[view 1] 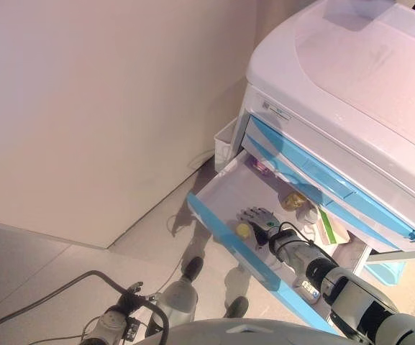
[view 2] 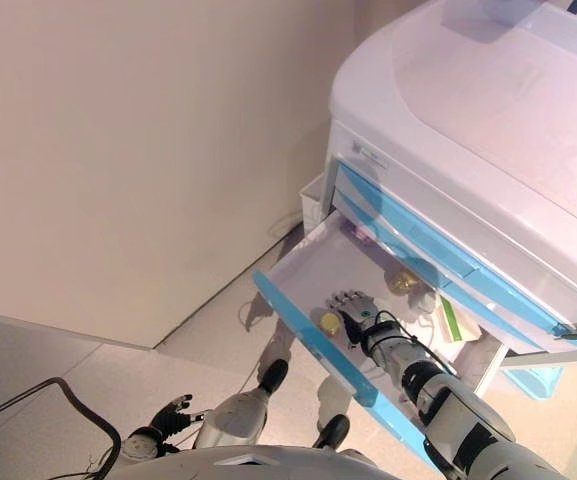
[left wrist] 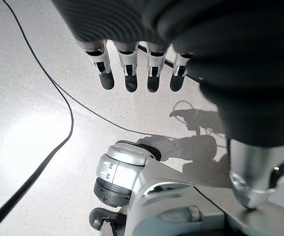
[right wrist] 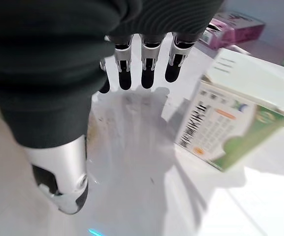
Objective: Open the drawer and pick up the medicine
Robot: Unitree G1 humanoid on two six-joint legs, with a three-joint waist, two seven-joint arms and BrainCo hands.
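Both hands [view 1: 259, 219] [left wrist: 132, 69] open, fingers straight

Your right hand [right wrist: 58, 98], upper left of frame: dark ribbed wrist cover, silver fingers [right wrist: 146, 69] with dark tips, silver thumb. Left hand [left wrist: 220, 73]: identical build.

So here's your count — one cart [view 1: 351, 79], one drawer [view 1: 225, 188] pulled out. Inside you've got one green-and-white box [right wrist: 233, 118], one pink box [right wrist: 233, 24] at the far end, and two round gold-topped bottles [view 1: 291, 200] — the second bottle [view 1: 244, 230] sits by the hand.
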